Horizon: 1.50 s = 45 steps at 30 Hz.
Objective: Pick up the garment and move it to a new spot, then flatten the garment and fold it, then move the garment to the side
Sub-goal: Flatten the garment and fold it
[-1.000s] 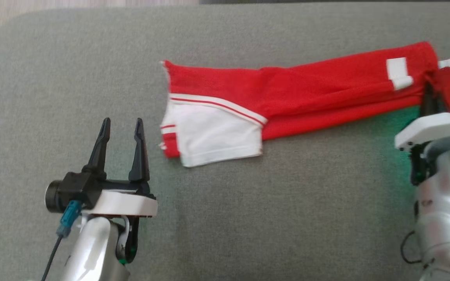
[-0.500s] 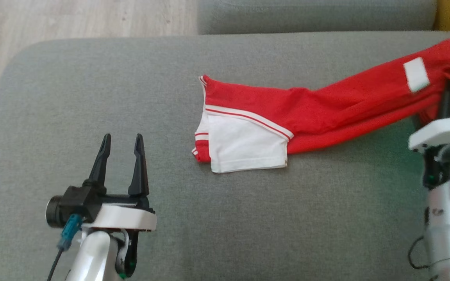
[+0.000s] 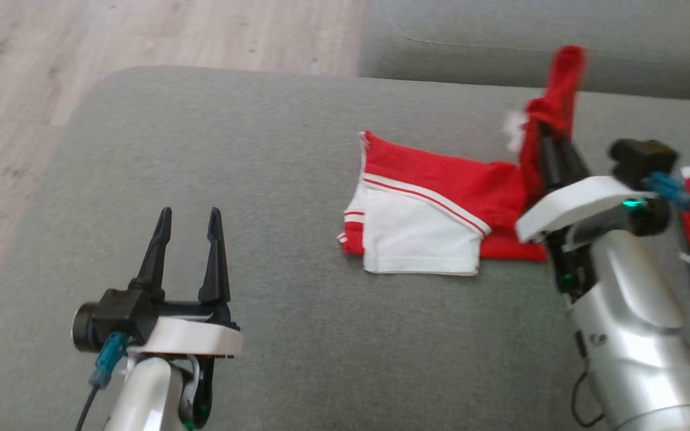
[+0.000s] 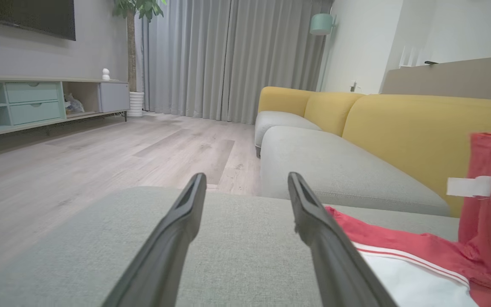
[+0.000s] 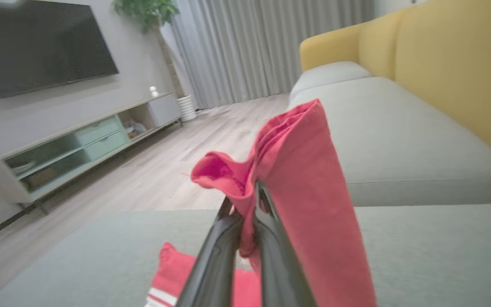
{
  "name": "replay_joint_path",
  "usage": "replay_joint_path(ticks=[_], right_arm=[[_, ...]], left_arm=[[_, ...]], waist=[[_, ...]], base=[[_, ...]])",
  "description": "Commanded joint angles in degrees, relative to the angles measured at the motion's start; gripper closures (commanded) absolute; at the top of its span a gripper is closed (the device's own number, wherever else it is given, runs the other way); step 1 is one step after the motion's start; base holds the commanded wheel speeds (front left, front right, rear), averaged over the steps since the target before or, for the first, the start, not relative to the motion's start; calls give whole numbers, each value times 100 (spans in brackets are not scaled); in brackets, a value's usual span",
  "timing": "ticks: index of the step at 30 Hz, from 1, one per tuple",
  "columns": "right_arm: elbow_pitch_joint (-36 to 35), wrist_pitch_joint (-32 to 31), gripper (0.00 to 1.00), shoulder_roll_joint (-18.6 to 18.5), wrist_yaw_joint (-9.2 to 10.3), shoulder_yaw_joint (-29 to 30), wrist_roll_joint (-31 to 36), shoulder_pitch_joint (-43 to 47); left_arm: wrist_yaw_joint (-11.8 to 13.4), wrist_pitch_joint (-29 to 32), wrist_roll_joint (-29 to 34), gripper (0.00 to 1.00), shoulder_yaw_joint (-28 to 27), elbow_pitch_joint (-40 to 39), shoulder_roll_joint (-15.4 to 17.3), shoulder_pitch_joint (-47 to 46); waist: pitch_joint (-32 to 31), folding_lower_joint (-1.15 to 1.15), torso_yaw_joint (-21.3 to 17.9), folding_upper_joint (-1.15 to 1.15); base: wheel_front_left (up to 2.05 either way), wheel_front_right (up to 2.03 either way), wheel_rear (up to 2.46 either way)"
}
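Garment (image 3: 435,179) of red knit with white panel and stripes lying across grey fabric sofa seat (image 3: 261,149), long axis left to right, white end toward centre. Right end pinched tight in right end effector (image 5: 245,198) and raised above seat. Left end effector (image 3: 190,212) spread wide, empty, well left of cloth. Bare seat leftward, then rounded edge and wooden floor (image 3: 141,36).

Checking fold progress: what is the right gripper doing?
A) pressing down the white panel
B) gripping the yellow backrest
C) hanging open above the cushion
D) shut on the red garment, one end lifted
D: the right gripper is pinched shut on the red garment, holding one end up off the cushion.
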<state>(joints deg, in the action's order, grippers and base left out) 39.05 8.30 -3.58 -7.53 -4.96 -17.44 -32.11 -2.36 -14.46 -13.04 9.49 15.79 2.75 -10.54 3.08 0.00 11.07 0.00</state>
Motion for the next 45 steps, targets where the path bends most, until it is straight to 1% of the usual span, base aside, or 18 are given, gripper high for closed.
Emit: replay_joint_path(ticks=[1, 6, 11, 16, 21, 24, 27, 28, 29, 31, 33, 36, 39, 42, 43, 45], right_arm=[[-195, 21, 100, 68, 4, -246, -91, -131], [-5, 68, 100, 69, 4, -1022, -436, -194], [360, 110, 100, 69, 4, -1538, -581, -307], [788, 240, 100, 69, 4, -1768, -609, -430], [1131, 393, 100, 69, 4, -1916, -622, -545], [1320, 418, 100, 69, 4, -2060, -688, -592], [1447, 333, 100, 69, 4, -2333, -827, -595], [1467, 303, 85, 69, 4, -2423, -896, -585], [1392, 267, 0, 70, 4, -2544, -1097, -538], [1080, 80, 0, 70, 4, -2930, -1728, -400], [1006, 103, 0, 70, 4, -3272, -1851, -447], [1054, 313, 0, 70, 4, -3399, -1956, -574], [1192, 544, 0, 70, 4, -3233, -1891, -722], [1360, 654, 0, 69, 4, -2823, -1456, -850], [1360, 654, 0, 69, 4, -2823, -1456, -850], [1177, 664, 0, 20, 4, -2263, -1050, -851]], left_arm=[[-9, -53, 38, 0, -138, -184, 17, -149], [-5, -53, 34, 0, -73, -173, 16, -167], [1, -53, 16, 0, 16, -171, 15, -189], [17, -53, -6, 0, 104, -173, 14, -231], [54, -53, -48, 0, 160, -182, 14, -258], [70, -53, -68, 0, 209, -175, 13, -276], [84, -53, -88, 0, 247, -175, 13, -312], [88, -53, -93, 0, 254, -172, 13, -324], [91, -53, -98, 0, 268, -161, 13, -335], [89, -53, -117, 0, 297, -101, 13, -352], [85, -54, -92, 0, 313, -38, 14, -358], [108, -54, -84, 0, 268, -14, 19, -360], [114, -54, -82, 0, 199, -47, 35, -352], [142, -54, -99, 0, 77, -120, 50, -316], [142, -54, -99, 0, 77, -120, 50, -316], [162, -54, -112, 0, -18, -182, 59, -275]], waist=[[-38, 0, 150, 0], [6, 0, 449, 0], [121, 0, 708, 0], [272, 0, 907, 0], [403, 0, 1024, 0], [466, 0, 1061, 0], [521, 0, 1090, 0], [533, 0, 1093, 0], [543, 0, 1101, 0], [551, 0, 1095, 0], [528, 0, 1042, 0], [472, 0, 904, 0], [389, 0, 699, 0], [301, 0, 436, 0], [301, 0, 436, 0], [256, 0, 245, 0]], base=[[0, 0, 0], [0, 0, 0], [0, 0, 0], [0, 0, 0], [0, 0, 0], [0, 0, 0], [0, 0, 0], [0, 0, 0], [0, 0, 0], [0, 0, 0], [0, 0, 0], [0, 0, 0], [0, 0, 0], [0, 0, 0], [0, 0, 0], [0, 0, 0]])
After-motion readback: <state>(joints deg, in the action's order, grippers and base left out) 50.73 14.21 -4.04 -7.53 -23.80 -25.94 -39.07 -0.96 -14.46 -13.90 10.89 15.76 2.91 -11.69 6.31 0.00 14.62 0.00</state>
